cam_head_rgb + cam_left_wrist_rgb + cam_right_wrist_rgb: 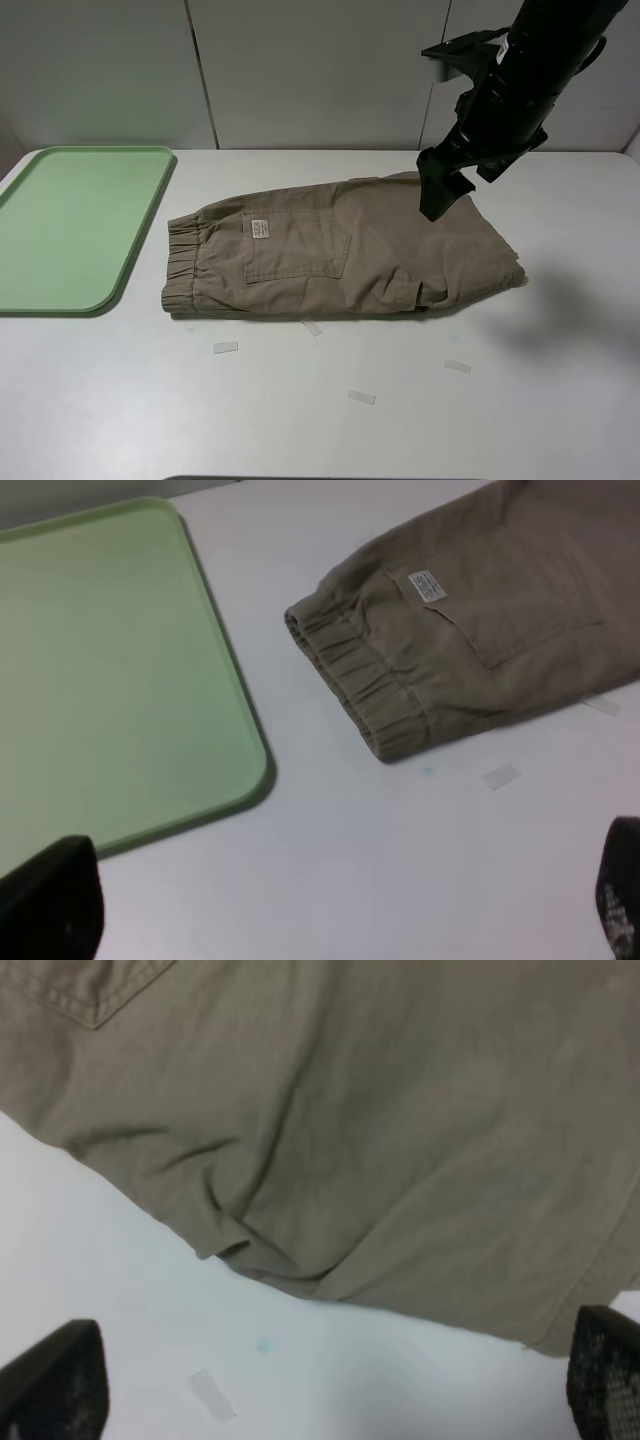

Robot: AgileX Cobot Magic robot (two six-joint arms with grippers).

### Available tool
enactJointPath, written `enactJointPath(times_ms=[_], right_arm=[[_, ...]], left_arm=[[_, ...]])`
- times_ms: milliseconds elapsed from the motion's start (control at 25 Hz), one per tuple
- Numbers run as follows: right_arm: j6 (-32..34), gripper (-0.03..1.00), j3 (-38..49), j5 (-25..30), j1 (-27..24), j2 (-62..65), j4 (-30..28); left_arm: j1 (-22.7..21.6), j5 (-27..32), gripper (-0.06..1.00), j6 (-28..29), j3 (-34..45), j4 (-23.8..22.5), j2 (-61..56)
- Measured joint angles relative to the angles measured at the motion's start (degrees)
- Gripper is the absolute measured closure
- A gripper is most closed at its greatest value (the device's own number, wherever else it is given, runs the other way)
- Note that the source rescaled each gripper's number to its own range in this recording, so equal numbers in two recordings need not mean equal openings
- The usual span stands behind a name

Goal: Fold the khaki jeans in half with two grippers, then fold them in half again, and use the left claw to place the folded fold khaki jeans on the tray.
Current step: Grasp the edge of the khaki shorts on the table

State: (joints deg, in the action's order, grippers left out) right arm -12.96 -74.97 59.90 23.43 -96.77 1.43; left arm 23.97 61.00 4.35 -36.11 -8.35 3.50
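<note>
The khaki jeans (340, 250) lie flat on the white table, folded lengthwise, with the elastic waistband toward the tray and the pocket and pale label facing up. The pale green tray (70, 230) rests at the table's left and holds nothing. My right gripper (445, 190) hovers above the leg end of the jeans. In the right wrist view its fingers (55, 1380) stand wide apart over the jeans (400, 1140), holding nothing. My left gripper (335, 920) is open above bare table, between the tray (100, 660) and the waistband of the jeans (480, 630). The left arm is outside the exterior view.
Small strips of clear tape (226, 348) (361, 397) (457, 366) lie on the table in front of the jeans. A pale panelled wall stands behind the table. The table top runs on past the bottom of the exterior view.
</note>
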Motion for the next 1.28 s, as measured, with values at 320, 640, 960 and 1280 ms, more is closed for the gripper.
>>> enactJointPath(times_ms=[320,640,960,1280], right_arm=[[0.0,-0.03,0.0,-1.5,0.0,0.0,0.0],[0.8,-0.03,0.0,-2.4,0.0,0.0,0.0],[6.5,-0.03,0.0,-3.1,0.0,-0.1,-1.4],[10.3,-0.03,0.0,-10.6,-7.1,-8.4,-3.3]], left_arm=[[0.0,-0.7,-0.02,-0.1,7.7,3.9,-2.8],[0.0,-0.7,0.00,-1.2,7.8,3.9,-2.8],[-7.6,-0.7,0.01,-1.2,7.8,3.7,-2.8],[-23.7,-0.7,0.01,-1.2,7.8,3.7,-2.8]])
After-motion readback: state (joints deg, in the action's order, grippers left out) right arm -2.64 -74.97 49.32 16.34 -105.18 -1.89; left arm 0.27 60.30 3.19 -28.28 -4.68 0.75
